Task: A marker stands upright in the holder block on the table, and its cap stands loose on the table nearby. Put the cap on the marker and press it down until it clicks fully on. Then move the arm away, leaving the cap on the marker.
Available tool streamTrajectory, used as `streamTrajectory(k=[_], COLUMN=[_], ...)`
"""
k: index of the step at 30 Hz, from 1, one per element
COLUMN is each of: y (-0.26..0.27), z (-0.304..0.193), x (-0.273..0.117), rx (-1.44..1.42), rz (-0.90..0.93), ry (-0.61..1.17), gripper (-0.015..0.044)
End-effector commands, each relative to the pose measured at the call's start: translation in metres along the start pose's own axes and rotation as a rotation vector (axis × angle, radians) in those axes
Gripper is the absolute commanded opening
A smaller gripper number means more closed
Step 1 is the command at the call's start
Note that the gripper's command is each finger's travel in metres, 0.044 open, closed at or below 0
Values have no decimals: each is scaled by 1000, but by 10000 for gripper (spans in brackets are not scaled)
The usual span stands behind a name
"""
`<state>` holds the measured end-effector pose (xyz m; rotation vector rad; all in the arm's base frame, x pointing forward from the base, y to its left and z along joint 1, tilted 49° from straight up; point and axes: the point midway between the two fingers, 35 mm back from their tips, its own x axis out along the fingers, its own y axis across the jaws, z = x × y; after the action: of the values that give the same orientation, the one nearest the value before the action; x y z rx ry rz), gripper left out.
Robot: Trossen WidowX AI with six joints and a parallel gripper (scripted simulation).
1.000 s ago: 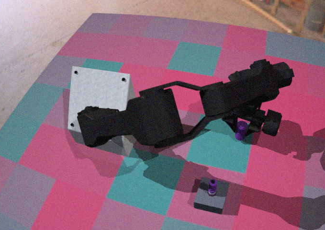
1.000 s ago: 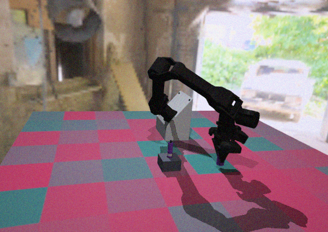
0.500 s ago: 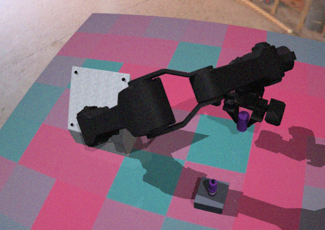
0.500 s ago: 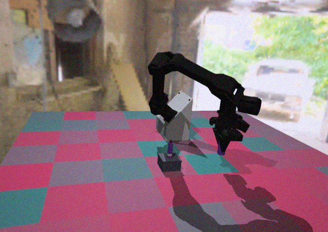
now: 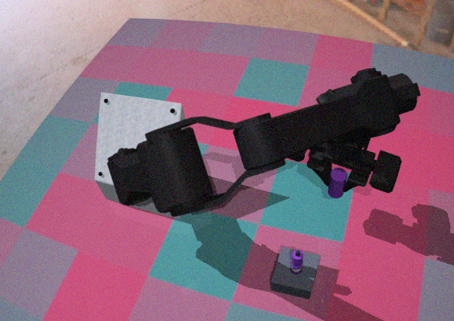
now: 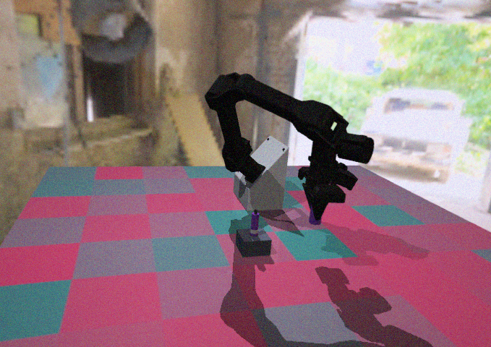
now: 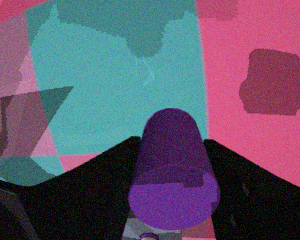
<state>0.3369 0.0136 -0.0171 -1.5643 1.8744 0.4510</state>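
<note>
The cap (image 5: 336,189) (image 6: 314,221) (image 7: 172,202) is a purple cylinder, upright between the fingers. My gripper (image 5: 337,180) (image 6: 314,214) (image 7: 172,147) is shut on it and holds it a little above the table. The marker (image 5: 296,261) (image 6: 254,222) is purple with a dark tip and stands upright, uncapped, in the holder block (image 5: 291,283) (image 6: 253,248) (image 7: 135,228), a dark grey box. In the top view the block is below and left of the cap. In the wrist view only a bit of the marker shows at the bottom edge. The cap's opening is hidden.
The arm's white, slanted base block (image 5: 132,124) (image 6: 269,153) stands at the back in the exterior view. The table (image 5: 94,242) (image 6: 114,294) has a pink, teal and mauve checkered top. The arm's shadows fall across it and around the holder block.
</note>
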Motion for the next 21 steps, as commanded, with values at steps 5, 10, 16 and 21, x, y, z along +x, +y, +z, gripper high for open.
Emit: streamTrajectory(k=[5, 10, 16, 21], y=[-3, -3, -3, -1], z=[-28, -45, -65, -82], x=[-11, -17, -24, -28], rx=[-4, -4, -5, -5], rz=[-4, -4, -4, -4], ry=[1, 1, 2, 3], gripper=[0, 0, 0, 0])
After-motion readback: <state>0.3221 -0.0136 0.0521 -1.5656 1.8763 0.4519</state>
